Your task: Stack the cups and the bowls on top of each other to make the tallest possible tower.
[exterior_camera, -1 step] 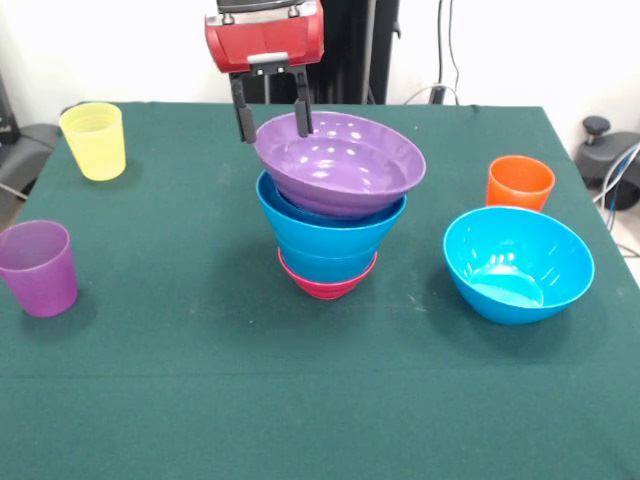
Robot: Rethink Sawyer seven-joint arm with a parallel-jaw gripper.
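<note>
Tower (333,225) of nested glossy plastic bowls stands mid-table on the green cloth (200,400): a small magenta bowl (328,285) at the base, blue bowls (330,235) above it, and a wide shallow purple bowl (340,163) tilted on top. The red-bodied gripper (272,125) hangs at that bowl's far left rim, its two black fingers (243,120) spread a little apart, one outside the rim, one over it. A lone large blue bowl (518,263) sits to the right, near an opaque orange cup (520,182). The translucent yellow cup (94,140) and translucent purple cup (39,268) stand apart at the left.

Red hand (272,118) lowered from above, two dark fingers (242,120) parted, pointing down
</note>
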